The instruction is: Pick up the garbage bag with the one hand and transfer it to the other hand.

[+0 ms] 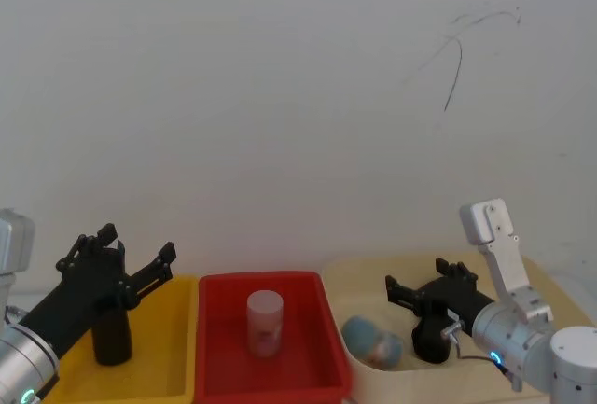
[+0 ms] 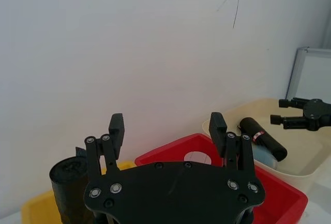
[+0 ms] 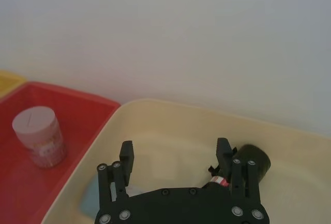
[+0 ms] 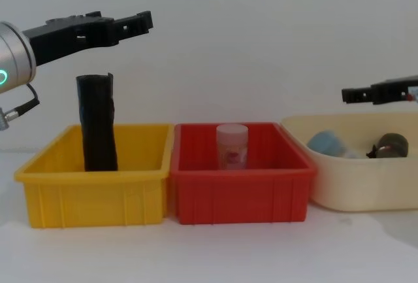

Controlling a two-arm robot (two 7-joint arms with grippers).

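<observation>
The garbage bag [image 1: 431, 339], a black roll with a red-and-white band, lies in the cream tub [image 1: 373, 269] at the right; it also shows as the banded roll [image 2: 261, 137] and, low in the tub, as the roll's end [image 4: 392, 146]. My right gripper [image 1: 420, 281], on the blue-ringed wrist, hovers open just above it, nothing between its fingers [image 3: 223, 149]. My left gripper [image 1: 140, 247], on the green-ringed wrist, stands open and empty high over the yellow bin [image 4: 91, 198], above a plain black roll [image 4: 98, 123] standing upright there.
A red bin [image 4: 238, 195] between the yellow bin and the tub holds a white jar [image 4: 232, 144] with a pink label. A blue rounded object [image 1: 371, 341] lies in the tub beside the garbage bag. A white wall stands close behind the bins.
</observation>
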